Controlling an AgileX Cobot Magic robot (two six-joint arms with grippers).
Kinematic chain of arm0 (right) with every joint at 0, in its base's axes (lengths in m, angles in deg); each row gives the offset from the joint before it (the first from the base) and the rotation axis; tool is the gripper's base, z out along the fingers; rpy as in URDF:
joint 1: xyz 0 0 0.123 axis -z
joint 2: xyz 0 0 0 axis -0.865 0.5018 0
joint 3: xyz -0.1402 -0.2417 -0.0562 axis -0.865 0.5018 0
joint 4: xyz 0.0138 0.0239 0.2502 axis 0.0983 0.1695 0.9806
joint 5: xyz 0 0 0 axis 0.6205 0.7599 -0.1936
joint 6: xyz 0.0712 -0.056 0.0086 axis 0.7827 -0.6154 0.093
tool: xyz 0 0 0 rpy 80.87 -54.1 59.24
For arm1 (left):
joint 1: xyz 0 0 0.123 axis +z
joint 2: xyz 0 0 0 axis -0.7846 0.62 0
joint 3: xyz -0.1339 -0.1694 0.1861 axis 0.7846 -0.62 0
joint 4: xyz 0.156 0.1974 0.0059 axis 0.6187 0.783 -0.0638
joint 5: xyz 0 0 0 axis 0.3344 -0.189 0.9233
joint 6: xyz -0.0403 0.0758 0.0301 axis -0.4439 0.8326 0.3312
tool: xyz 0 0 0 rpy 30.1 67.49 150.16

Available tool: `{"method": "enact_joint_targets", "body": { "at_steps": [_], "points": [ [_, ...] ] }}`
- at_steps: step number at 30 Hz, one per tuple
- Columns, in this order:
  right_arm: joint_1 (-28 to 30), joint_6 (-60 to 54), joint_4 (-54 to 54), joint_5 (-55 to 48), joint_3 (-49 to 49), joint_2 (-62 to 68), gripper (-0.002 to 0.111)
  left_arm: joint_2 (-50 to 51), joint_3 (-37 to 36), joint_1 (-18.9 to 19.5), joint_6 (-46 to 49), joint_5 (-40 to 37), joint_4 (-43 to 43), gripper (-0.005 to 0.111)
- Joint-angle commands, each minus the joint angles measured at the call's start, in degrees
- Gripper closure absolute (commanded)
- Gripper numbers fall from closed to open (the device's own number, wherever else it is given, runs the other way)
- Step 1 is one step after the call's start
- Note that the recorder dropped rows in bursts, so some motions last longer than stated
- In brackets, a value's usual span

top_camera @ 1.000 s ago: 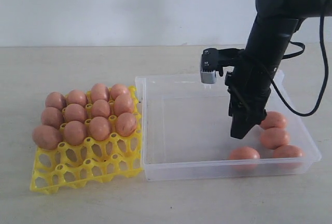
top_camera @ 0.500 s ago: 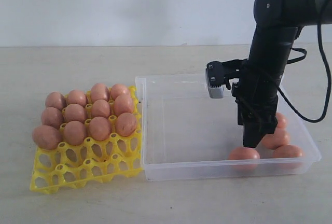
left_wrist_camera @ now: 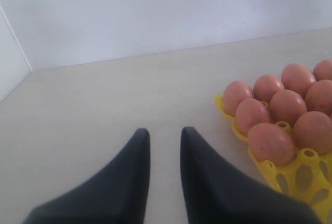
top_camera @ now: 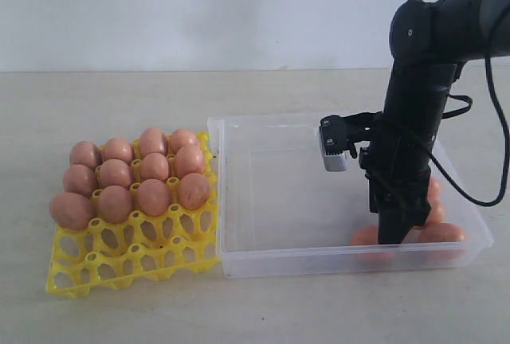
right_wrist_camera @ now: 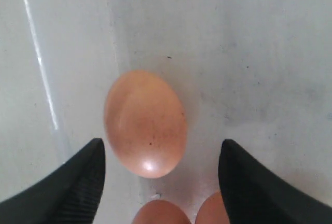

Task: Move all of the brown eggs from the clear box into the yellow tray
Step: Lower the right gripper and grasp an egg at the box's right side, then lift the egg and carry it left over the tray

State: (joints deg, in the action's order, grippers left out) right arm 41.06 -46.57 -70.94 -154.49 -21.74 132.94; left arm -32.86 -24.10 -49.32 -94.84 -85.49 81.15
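Target egg [right_wrist_camera: 145, 123]: lies on its side on the floor of the clear box [top_camera: 279, 261], near the front-right corner; two more brown eggs just beside it in the right wrist view.
Brown eggs [top_camera: 446, 232]: four left in the box, bunched at its right end; twelve sit in cups of the yellow tray [top_camera: 119, 263], front cups bare.
Right gripper [right_wrist_camera: 162, 143]: down inside the box; jaws wide, one each side of the target egg, not touching it, nothing held.
Left gripper [left_wrist_camera: 161, 136]: hovers over bare tabletop [top_camera: 119, 105] beside the tray; jaws narrow w/ a small gap, empty.
Handling (est.): light, rigid but brittle shell; smooth, curved, so prob. slippery and prone to roll or squirt out if pinched off-centre.
Grip spot (est.): across the short axis at the widest part, pads square on opp. sides, gentle squeeze only.
Risk (est.): neighbours sit close; a jaw tip may nudge one or scrape the box floor. Too much force cracks the shell, too little lets it drop.
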Motion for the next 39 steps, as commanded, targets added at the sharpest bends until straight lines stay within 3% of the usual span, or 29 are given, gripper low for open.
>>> {"method": "enact_joint_targets", "body": {
  "at_steps": [1, 12, 15, 20, 27, 32, 35, 39],
  "points": [
    [0.3, -0.5, 0.1, 0.5, 0.3, 2.2, 0.047, -0.1, -0.2, -0.3, -0.1, 0.1, -0.1, 0.085],
    [0.3, -0.5, 0.1, 7.8, 0.3, 4.9, 0.052, -0.1, -0.2, -0.3, -0.1, 0.1, -0.1, 0.085],
    [0.3, 2.0, 0.1, 10.9, 0.3, 4.9, 0.067, -0.1, -0.2, -0.3, -0.1, 0.1, -0.1, 0.085],
    [0.3, 12.1, 0.1, 14.3, 0.3, 4.9, 0.108, -0.1, -0.2, -0.3, -0.1, 0.1, -0.1, 0.085],
    [0.3, 22.3, 1.1, 18.2, 0.3, 4.7, 0.108, -0.1, -0.2, -0.3, -0.1, 0.1, -0.1, 0.085],
    [0.3, 28.7, 8.3, 24.9, 0.3, 1.6, 0.109, -0.1, -0.2, -0.3, -0.1, 0.1, -0.1, 0.085],
    [0.3, 35.3, 13.9, 33.1, 1.8, -2.4, 0.109, -0.1, -0.2, -0.3, -0.1, 0.1, -0.1, 0.085],
    [-2.0, 40.7, 21.9, 53.7, 11.5, -8.5, 0.109, -0.1, -0.2, -0.3, -0.1, 0.1, -0.1, 0.085]
  ]
}}
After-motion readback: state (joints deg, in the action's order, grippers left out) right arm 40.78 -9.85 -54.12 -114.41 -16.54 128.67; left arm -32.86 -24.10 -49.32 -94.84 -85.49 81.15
